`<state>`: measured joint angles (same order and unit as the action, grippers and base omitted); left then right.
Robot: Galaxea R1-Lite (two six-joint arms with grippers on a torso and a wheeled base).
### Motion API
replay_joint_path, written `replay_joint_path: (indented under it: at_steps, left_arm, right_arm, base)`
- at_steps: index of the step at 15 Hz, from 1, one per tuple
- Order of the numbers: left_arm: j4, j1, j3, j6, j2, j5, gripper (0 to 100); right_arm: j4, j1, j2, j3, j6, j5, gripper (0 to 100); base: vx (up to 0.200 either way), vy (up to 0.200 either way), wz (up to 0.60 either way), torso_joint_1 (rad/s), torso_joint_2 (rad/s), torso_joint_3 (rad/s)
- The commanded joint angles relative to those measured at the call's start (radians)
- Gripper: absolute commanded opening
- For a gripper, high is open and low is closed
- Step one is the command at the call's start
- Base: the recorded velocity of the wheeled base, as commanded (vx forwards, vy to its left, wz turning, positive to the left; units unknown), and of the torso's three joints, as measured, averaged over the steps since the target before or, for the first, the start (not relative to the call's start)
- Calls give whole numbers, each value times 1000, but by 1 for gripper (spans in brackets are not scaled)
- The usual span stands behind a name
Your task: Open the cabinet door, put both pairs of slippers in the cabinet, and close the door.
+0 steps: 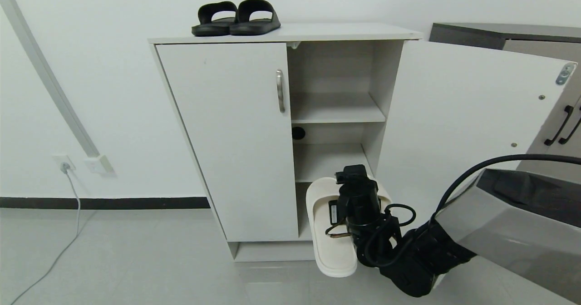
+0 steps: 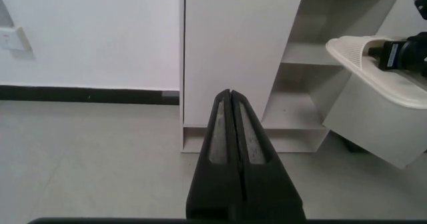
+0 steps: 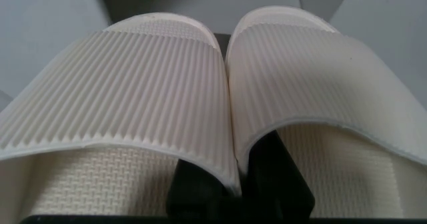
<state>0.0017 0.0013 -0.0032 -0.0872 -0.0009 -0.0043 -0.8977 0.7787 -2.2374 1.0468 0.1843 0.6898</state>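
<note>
The white cabinet [image 1: 345,32] stands against the wall with its left door [image 1: 227,137] closed and its right door [image 1: 454,128] swung wide, showing bare shelves [image 1: 336,110] inside. A pair of black slippers [image 1: 236,19] sits side by side on the cabinet's top, toward its left end.

The right gripper [image 1: 340,214] holds the pair of white slippers [image 1: 324,232] off the floor, just in front of the lowest open compartment and beside the closed door's bottom edge. In the right wrist view its fingers [image 3: 277,177] are clamped under the ribbed straps, pinching the two slippers together where their inner edges meet (the straps press flush against each other).

The left gripper [image 2: 229,107] hangs low over the grey tile floor [image 1: 136,268], facing the cabinet's base, its fingers pressed together with nothing between them.

A wall socket [image 1: 63,163] with a grey cable [image 1: 68,232] is on the wall to the left.
</note>
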Motion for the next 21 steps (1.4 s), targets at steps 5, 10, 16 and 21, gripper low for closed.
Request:
replay_joint_path:
  at_steps: [5,10,16,21]
  left_arm:
    - [0,0,0,0,1,0,0]
    - [0,0,0,-2,2,0,0]
    - [0,0,0,1,1,0,0]
    - [0,0,0,0,2,0,0]
  right_arm:
    - [-153,-16,-106,29,-39,-3,0]
    - [-264,-22,-114,25,-118,-3,0]
    - [-412,-47,-162,25,-195,1,0]
    - [-431,-47,-169,25,-210,-4,0]
  base:
    - [0,0,0,2,2,-185]
    - [0,0,0,4,1,-199]
    - [0,0,0,3,2,-33]
    - [40,0,0,0,0,0]
